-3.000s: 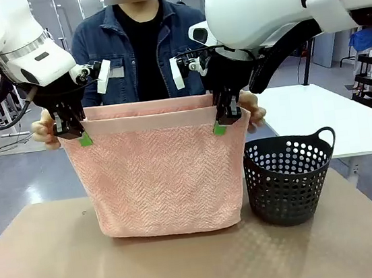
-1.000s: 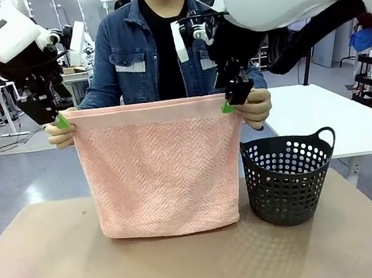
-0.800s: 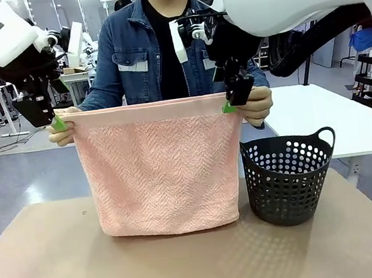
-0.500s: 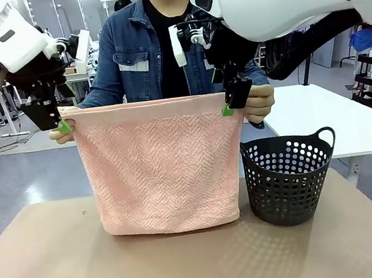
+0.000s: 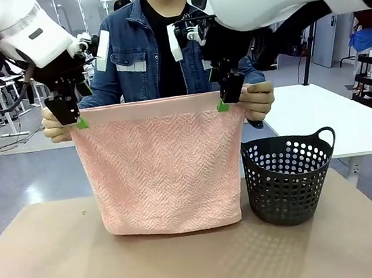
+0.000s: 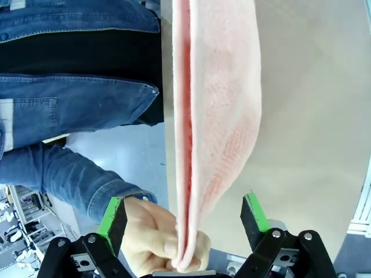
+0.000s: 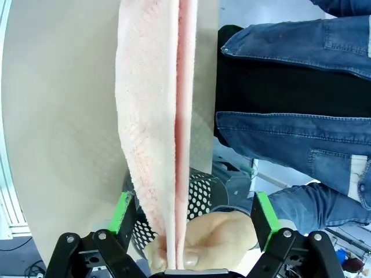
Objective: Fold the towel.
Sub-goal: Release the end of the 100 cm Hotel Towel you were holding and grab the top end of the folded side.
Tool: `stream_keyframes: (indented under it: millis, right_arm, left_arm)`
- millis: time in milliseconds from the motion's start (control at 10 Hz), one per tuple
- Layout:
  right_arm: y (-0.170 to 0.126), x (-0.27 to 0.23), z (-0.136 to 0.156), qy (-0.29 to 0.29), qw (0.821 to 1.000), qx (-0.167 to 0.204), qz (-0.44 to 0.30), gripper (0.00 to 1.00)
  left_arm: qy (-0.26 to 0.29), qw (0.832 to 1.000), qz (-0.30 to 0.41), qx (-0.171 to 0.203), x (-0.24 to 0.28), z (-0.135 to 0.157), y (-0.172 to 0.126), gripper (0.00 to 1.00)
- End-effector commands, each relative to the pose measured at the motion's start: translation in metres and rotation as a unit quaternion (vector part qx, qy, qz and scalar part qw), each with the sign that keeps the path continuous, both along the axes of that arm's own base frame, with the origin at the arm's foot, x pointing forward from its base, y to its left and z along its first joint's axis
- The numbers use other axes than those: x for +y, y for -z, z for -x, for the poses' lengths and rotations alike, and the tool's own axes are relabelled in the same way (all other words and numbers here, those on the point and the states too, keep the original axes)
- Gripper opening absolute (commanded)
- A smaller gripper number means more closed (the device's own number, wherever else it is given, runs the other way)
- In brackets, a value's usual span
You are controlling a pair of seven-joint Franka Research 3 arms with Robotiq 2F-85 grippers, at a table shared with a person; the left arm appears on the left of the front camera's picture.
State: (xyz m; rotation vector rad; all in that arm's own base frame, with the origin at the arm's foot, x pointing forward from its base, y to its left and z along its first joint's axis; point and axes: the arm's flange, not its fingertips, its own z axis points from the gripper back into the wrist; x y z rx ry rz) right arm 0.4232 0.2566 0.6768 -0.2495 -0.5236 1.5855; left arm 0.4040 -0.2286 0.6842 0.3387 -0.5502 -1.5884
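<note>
My left pincer and right pincer gape empty astride the towel's corners; closing could nip the person's fingers

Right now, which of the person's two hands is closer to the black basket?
The hand pinching the towel corner beside the right end effector; the basket stands below it.

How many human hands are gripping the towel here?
2: one hand at the towel's top corner on picture left, the other hand at the corner on picture right.

Left hand and right hand have released the towel.
</note>
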Motion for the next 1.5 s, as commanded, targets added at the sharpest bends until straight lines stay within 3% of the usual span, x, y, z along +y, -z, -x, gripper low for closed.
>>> stream_keyframes:
  millis: [0,400,500,600,700,800,900,1000,1100,1200,1400]
  right_arm:
    - [0.001,0.01,-0.018,0.009,0.999,0.034,0.002,1.0]
    - [0.017,0.012,-0.041,0.02,0.997,0.079,0.008,1.0]
    - [0.018,0.012,-0.042,0.021,0.996,0.087,0.01,0.91]
    - [0.017,0.012,-0.044,0.021,0.996,0.086,0.011,0.6]
    - [0.017,0.013,-0.045,0.02,0.996,0.086,0.012,0.31]
    - [0.016,0.014,-0.046,0.022,0.996,0.086,0.011,0.0]
    - [0.017,0.015,-0.046,0.024,0.996,0.088,0.01,0.0]
    - [0.017,0.015,-0.047,0.027,0.996,0.088,0.01,0.0]
    - [0.016,0.015,-0.047,0.029,0.996,0.089,0.007,0.12]
    - [0.016,0.016,-0.045,0.03,0.996,0.088,0.009,0.02]
    - [0.014,0.019,-0.043,0.033,0.996,0.084,0.007,0.0]
  left_arm:
    - [-0.009,0.999,-0.01,0.029,-0.005,-0.016,-0.002,1.0]
    - [-0.035,0.996,-0.003,0.079,-0.003,-0.04,0.012,1.0]
    - [-0.033,0.996,-0.01,0.083,-0.001,-0.04,0.013,0.42]
    - [-0.03,0.996,-0.011,0.084,-0.001,-0.041,0.013,0.41]
    - [-0.03,0.996,-0.011,0.085,-0.001,-0.042,0.012,0.0]
    - [-0.029,0.996,-0.011,0.086,0.0,-0.043,0.012,0.36]
    - [-0.029,0.996,-0.008,0.089,0.001,-0.043,0.011,0.0]
    - [-0.029,0.995,-0.005,0.091,0.001,-0.045,0.011,0.0]
    - [-0.028,0.995,-0.002,0.091,0.002,-0.044,0.01,0.0]
    - [-0.027,0.996,-0.001,0.089,0.003,-0.043,0.01,0.0]
    - [-0.03,0.996,0.005,0.081,0.007,-0.04,0.008,0.0]
